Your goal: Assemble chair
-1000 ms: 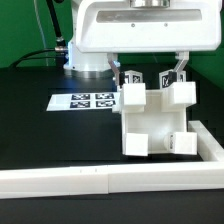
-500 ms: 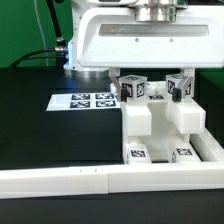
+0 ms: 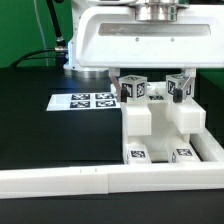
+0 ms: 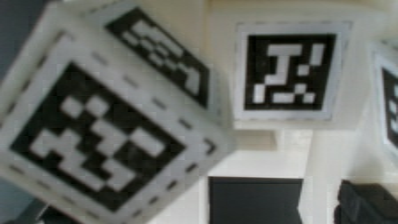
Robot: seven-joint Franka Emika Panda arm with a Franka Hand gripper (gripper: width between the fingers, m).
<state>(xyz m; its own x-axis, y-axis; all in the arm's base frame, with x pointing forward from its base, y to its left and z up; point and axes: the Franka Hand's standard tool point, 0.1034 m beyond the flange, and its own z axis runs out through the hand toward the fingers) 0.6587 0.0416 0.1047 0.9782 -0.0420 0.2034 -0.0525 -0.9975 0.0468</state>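
Observation:
The white chair (image 3: 160, 122) lies on the black table in the corner of the white rail. Two tagged cubes (image 3: 134, 88) are at its far end and two tagged leg ends (image 3: 138, 154) are by the front rail. My gripper (image 3: 150, 78) hangs just above the far end. Its jaws stand wide apart in front of the cubes, open and holding nothing. In the wrist view, the chair's tagged faces (image 4: 107, 130) fill the picture at very close range, and another tag (image 4: 285, 72) faces the camera squarely.
The marker board (image 3: 85, 101) lies flat on the table on the exterior view's left of the chair. The long white border rail (image 3: 70, 181) runs along the front and turns back along the exterior view's right (image 3: 212, 146). Cables and the arm's base (image 3: 70, 55) are behind.
Between one second and half a second ago, the chair tipped down onto the table, its tagged leg ends now by the front rail, and the gripper came lower. Nothing has moved since.

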